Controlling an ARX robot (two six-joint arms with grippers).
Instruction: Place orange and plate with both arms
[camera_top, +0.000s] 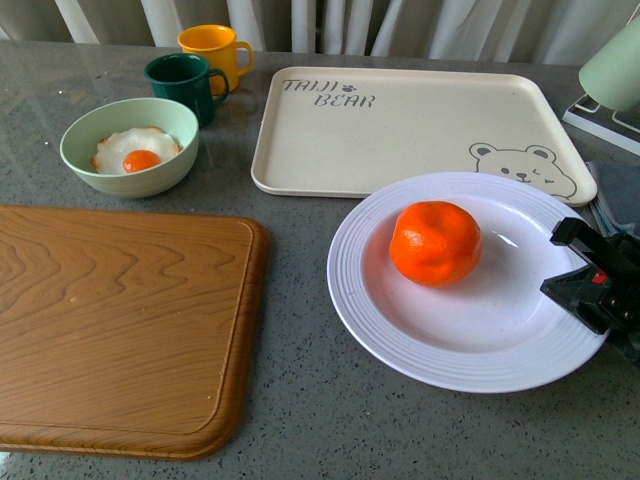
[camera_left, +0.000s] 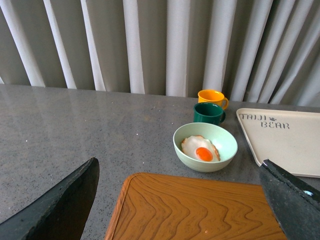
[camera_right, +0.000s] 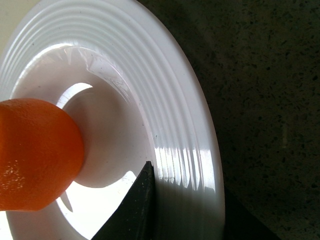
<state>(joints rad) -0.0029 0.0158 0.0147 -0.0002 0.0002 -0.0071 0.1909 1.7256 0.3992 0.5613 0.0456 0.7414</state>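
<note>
The orange (camera_top: 435, 242) lies in the middle of the white ridged plate (camera_top: 400, 330), which is on the grey table to the right of centre, overlapping the near edge of the bear tray. My right gripper (camera_top: 583, 283) is shut on the plate's right rim. In the right wrist view one dark finger (camera_right: 135, 205) lies over the ridged rim (camera_right: 185, 130), with the orange (camera_right: 35, 155) close by. My left gripper (camera_left: 182, 200) is open and empty above the wooden board (camera_left: 200, 210); it does not show in the front view.
A wooden cutting board (camera_top: 110, 320) fills the near left. A cream bear-print tray (camera_top: 400, 130) lies behind the plate. A pale-green bowl with a fried egg (camera_top: 130, 147), a green mug (camera_top: 182, 85) and a yellow mug (camera_top: 213, 50) stand at the back left.
</note>
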